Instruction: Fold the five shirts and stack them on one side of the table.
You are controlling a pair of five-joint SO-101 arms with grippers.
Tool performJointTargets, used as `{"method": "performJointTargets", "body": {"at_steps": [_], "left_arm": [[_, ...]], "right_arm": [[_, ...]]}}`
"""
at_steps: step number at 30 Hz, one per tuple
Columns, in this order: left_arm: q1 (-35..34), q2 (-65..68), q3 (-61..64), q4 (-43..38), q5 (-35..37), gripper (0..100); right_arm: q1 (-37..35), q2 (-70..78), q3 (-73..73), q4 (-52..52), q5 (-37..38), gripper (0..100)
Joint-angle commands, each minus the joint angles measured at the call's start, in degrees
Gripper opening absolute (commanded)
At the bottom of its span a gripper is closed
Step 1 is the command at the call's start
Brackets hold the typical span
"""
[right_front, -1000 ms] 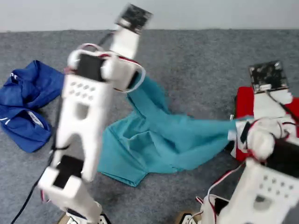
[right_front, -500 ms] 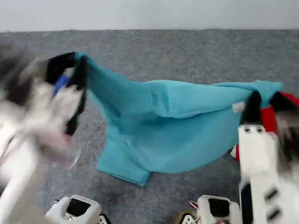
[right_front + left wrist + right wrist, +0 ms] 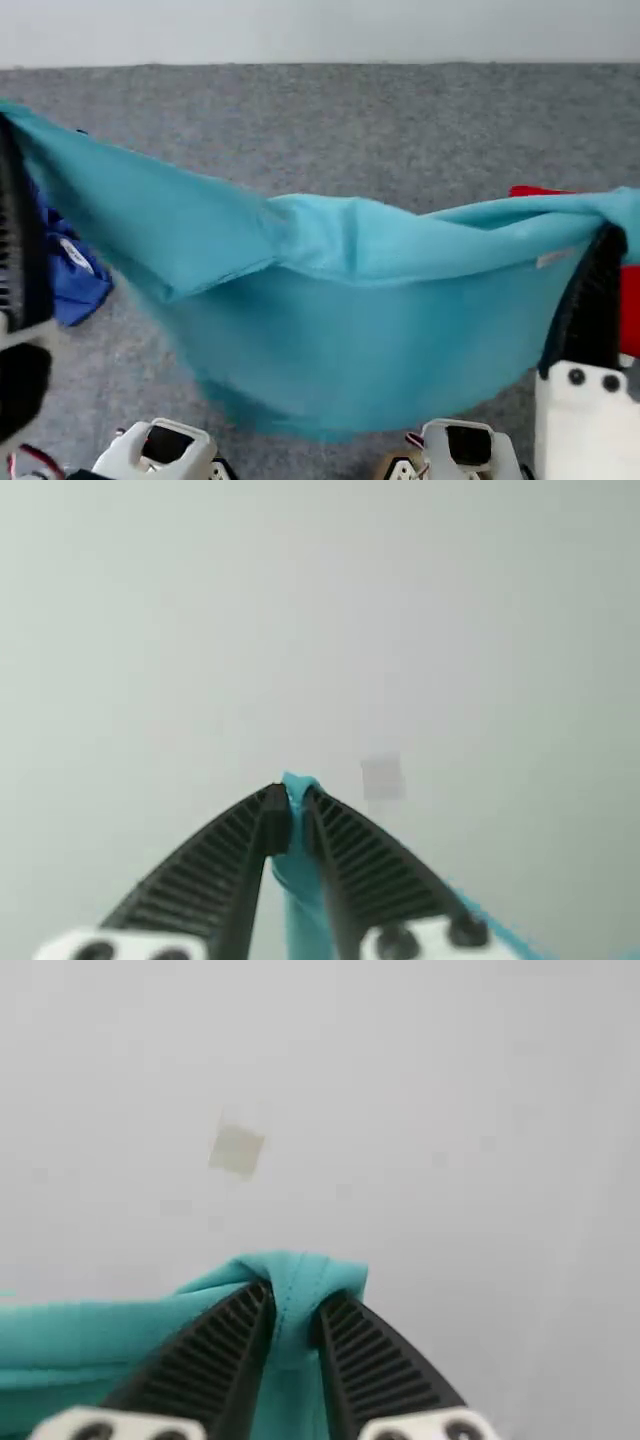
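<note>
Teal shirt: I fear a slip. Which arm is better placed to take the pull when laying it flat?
Right, probably. Both hold the teal shirt, but the left gripper pinches only a thin fold at its very tip, while the right gripper grips a fuller bunch.

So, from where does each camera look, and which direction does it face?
High view: fixed above, looking down on the table; teal shirt stretched across, arm bases nearest.
Left wrist view: on the left arm, facing a pale blank surface; left hand pinches the shirt.
Right wrist view: likewise, right hand pinching it.
Shared: the teal shirt, in all three.
</note>
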Motion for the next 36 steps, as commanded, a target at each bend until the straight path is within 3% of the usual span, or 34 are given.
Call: {"method": "performJointTargets", "body": {"at_steps": [1, 10, 17, 21, 26, 36], "left_arm": [[-0.5, 3.7, -6.5, -2.6, -0.4, 1], [-0.5, 2.3, -6.5, -0.4, -0.4, 1], [-0.8, 1.6, -6.9, 3.8, -0.4, 1], [-10.6, 0.1, -6.6, 6.7, 0.2, 1], [-23.6, -1.5, -6.5, 6.8, 3.1, 1], [-22.6, -1.5, -6.5, 7.2, 3.1, 1]], "right_arm": [[-0.4, 1.2, 0.0, 4.0, -0.8, 0.9], [-0.4, 1.3, 0.7, 8.8, -0.9, 0.9], [-0.9, 0.7, 10.0, 8.8, -0.9, 0.9], [0.5, -2.0, 11.7, 8.9, -0.8, 0.9], [8.0, -3.6, 12.0, 6.7, -3.1, 0.9], [7.9, -2.9, 13.4, 6.2, -3.3, 0.9]]}}
